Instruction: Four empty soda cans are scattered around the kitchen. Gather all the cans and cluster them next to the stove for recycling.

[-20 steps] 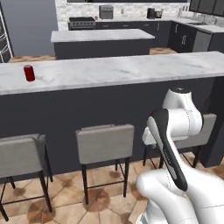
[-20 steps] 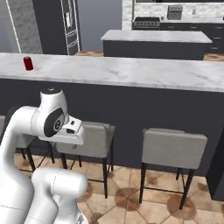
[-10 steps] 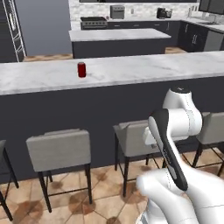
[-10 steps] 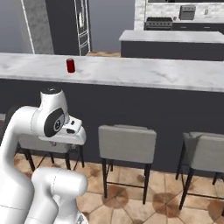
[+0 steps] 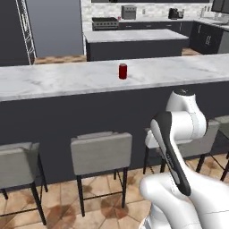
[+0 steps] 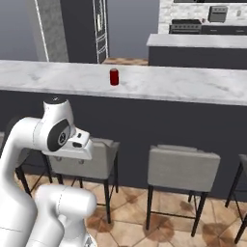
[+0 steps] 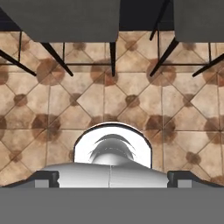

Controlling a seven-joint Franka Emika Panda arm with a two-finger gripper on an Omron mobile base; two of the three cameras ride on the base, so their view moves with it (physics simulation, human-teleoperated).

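Red soda can [image 5: 122,71] upright on the white marble counter [image 5: 53,80], long axis vertical, silver top up, nothing touching it, bare marble on every side. In the right base view the same can [image 6: 114,76] stands at about 1 o'clock from the folded arm, above and beyond it, across the counter's near edge. In the left base view, at about 11 o'clock from the arm's upper joint.

Hand tucked low against the arm, aimed down at the brown tile floor [image 7: 131,87]; dark stool legs [image 7: 113,57] at 12 o'clock in the hand view. Finger tips [image 7: 43,179] wide apart at the bottom corners of that view, nothing between them, nothing held.

So: can well above and ahead of the hand, hand pointing the wrong way for it. Likely call for the next move: drive the base closer to the counter, arm still folded, then come at the can from the side, fingers either side of its round wall, since the vertical axis suits a side grasp. Grey stools [image 5: 101,152] between base and counter, limiting how close the base gets.

Stove [image 5: 105,23] far back at 12 o'clock in the left base view, behind the island [image 5: 134,42], well apart from this can.
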